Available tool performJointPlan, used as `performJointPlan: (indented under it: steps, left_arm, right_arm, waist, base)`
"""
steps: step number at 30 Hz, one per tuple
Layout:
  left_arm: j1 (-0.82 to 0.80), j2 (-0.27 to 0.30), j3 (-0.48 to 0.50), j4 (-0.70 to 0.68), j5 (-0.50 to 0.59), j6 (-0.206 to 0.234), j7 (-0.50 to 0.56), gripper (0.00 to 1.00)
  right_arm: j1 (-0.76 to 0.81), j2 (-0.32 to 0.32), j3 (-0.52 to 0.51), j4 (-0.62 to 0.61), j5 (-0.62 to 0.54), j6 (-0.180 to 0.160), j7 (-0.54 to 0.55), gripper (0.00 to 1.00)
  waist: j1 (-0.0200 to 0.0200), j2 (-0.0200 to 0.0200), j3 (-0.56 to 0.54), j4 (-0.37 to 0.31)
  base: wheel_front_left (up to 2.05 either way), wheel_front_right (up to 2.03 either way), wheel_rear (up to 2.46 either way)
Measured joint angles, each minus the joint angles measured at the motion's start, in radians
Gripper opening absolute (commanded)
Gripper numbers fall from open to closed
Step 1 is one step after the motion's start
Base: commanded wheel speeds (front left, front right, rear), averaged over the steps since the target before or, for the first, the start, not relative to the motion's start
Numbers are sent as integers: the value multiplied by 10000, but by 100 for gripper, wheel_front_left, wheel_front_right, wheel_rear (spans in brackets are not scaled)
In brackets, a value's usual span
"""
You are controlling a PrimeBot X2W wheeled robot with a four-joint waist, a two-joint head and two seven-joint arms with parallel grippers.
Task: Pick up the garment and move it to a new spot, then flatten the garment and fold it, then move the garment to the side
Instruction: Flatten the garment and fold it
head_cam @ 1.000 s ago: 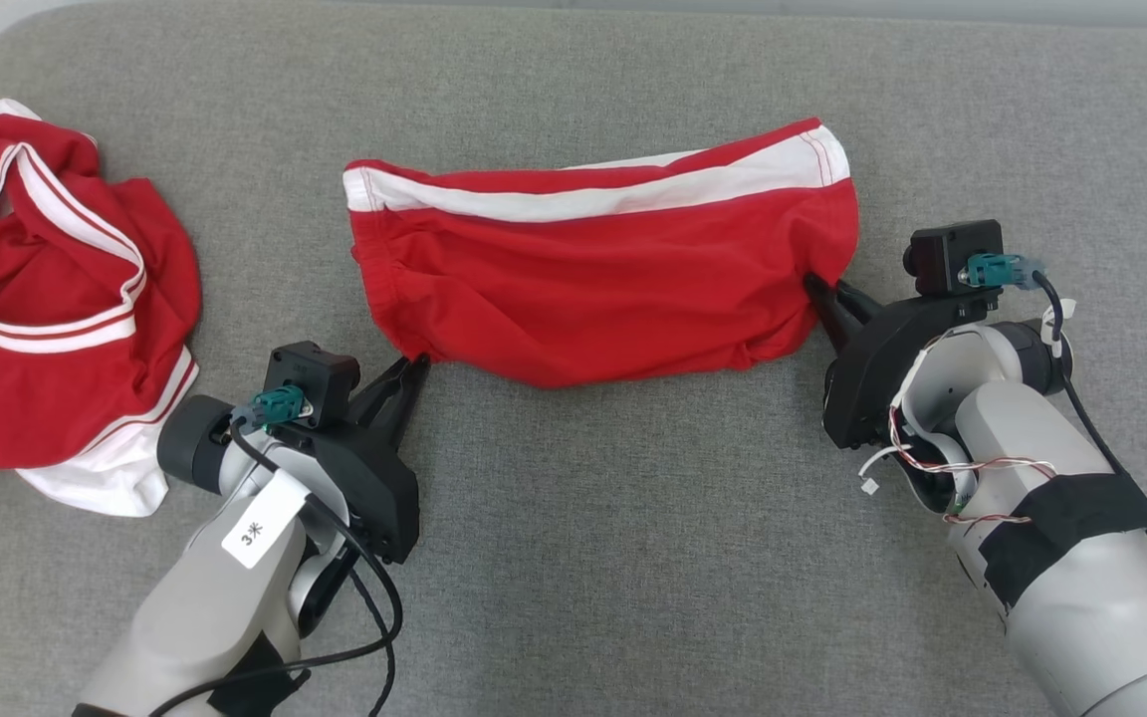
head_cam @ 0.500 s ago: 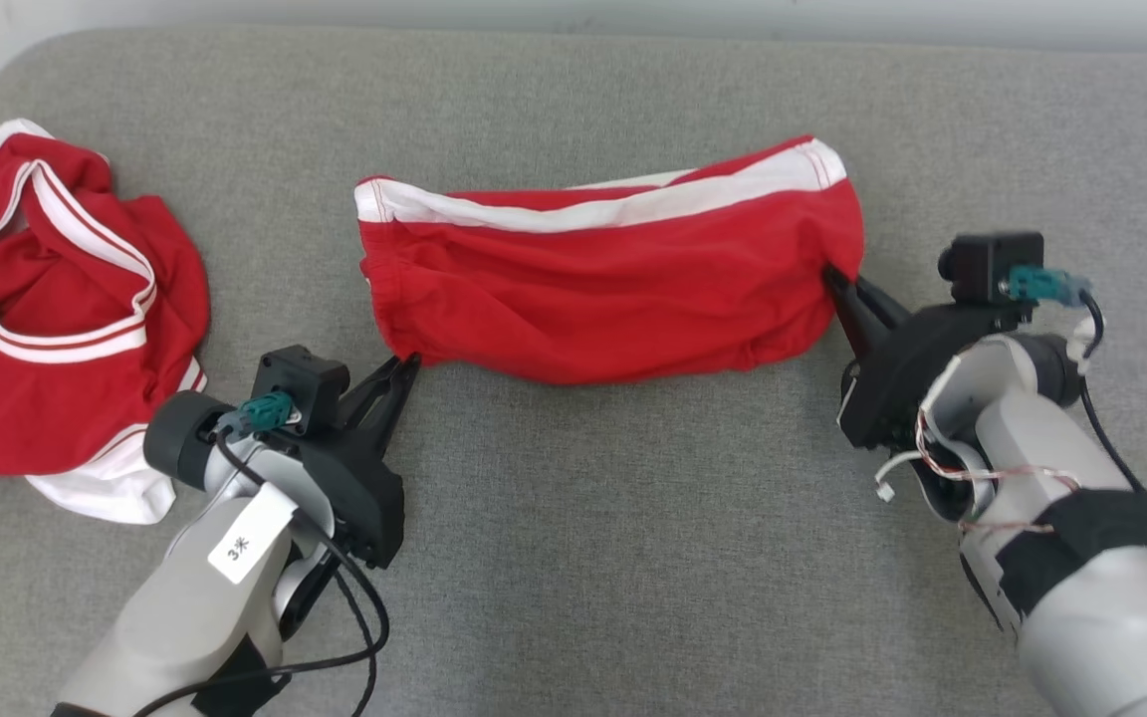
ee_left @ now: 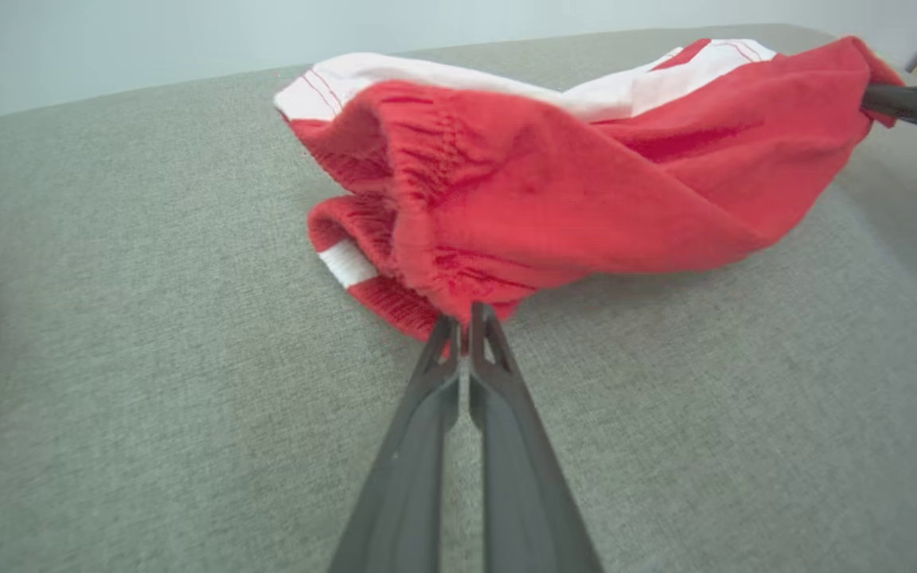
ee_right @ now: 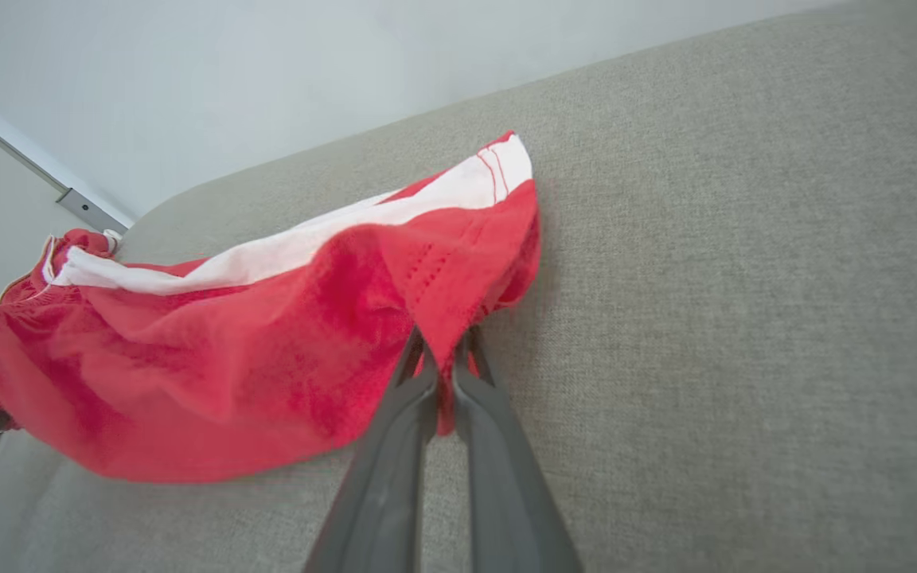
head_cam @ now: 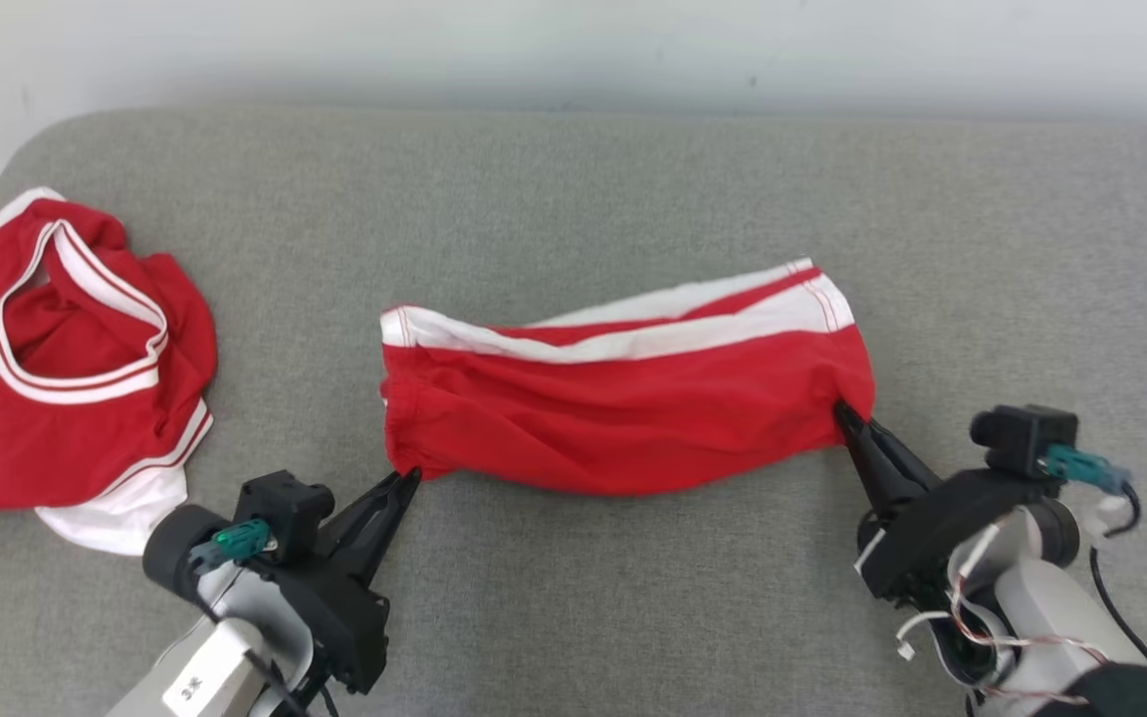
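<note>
A pair of red shorts with a white side stripe (head_cam: 623, 408) lies stretched between my two grippers on the grey cushion. My left gripper (head_cam: 407, 478) is shut on the elastic waistband corner (ee_left: 458, 306). My right gripper (head_cam: 844, 410) is shut on the hem corner at the other end (ee_right: 442, 334). The near edge sags in the middle, and the white stripe (ee_left: 395, 76) runs along the far edge. In the left wrist view the right gripper's fingers (ee_left: 916, 107) show at the far right, pinching the cloth.
A second red garment with white trim, a jersey (head_cam: 66, 368), lies crumpled at the cushion's left end. The grey cushion (head_cam: 593, 617) spreads wide around the shorts. A pale wall (head_cam: 573, 50) runs along its far edge.
The head camera has tilted up, so the whole scene sits lower and the wall shows. Both grippers keep their hold, and the shorts look drawn nearer to me.
</note>
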Motion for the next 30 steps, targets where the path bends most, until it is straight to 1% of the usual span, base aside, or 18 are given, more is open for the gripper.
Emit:
performJointPlan:
  steps: [5, 10, 12, 14, 17, 21, 22, 23, 25, 30]
  left_arm:
    - [430, 433, -54, -955, -545, 0, -54, 0]
    - [1059, 874, -451, -1845, -938, 0, 65, 0]
    - [1393, 1137, -523, -2215, -1085, 0, 174, 0]
    - [1727, 1354, -508, -2545, -1398, 0, 247, 0]
    - [1985, 1582, -351, -2784, -1542, 0, 583, 0]
    - [2352, 1921, -299, -2986, -1710, 15, 1070, 0]
    - [2389, 1944, -326, -2999, -1743, 29, 1221, 0]
    - [2388, 1948, -351, -3030, -1764, 63, 1390, 0]
    - [2389, 1973, -370, -3095, -1818, 192, 1651, 0]
    - [2396, 1977, -506, -3459, -1979, 265, 2153, 0]
  right_arm:
    - [956, -151, -238, -1281, 382, 25, -105, 0]
    - [2381, -435, -337, -2382, 545, 19, 46, 0]
    - [2941, -472, -374, -2826, 627, -81, 107, 0]
    - [3406, -472, -430, -3331, 723, -211, 180, 0]
    - [3869, -499, -594, -3958, 882, -460, 309, 0]
    - [4208, -569, -779, -4412, 991, -861, 560, 0]
    - [4291, -604, -813, -4475, 1001, -905, 660, 0]
    - [4369, -637, -865, -4516, 1045, -1037, 736, 0]
    - [4501, -704, -901, -4533, 1083, -1181, 949, 0]
    - [4715, -884, -798, -4755, 1066, -1536, 1478, 0]
  waist:
    - [0, 0, -330, -123]
    - [0, 0, -656, -213]
    - [-1, 0, -761, -257]
    - [-2, -1, -822, -332]
    - [0, 0, -861, -448]
    - [0, 0, -861, -598]
    - [0, -1, -850, -627]
    - [0, 0, -832, -642]
    - [0, 1, -787, -650]
    - [0, 1, -664, -582]
  base:
    - [0, 0, 0]
    - [0, 0, 0]
    - [0, 0, 0]
    - [0, 0, 0]
    - [0, 0, 0]
    - [0, 0, 0]
    - [0, 0, 0]
    - [0, 0, 0]
    - [0, 0, 0]
    - [0, 0, 0]
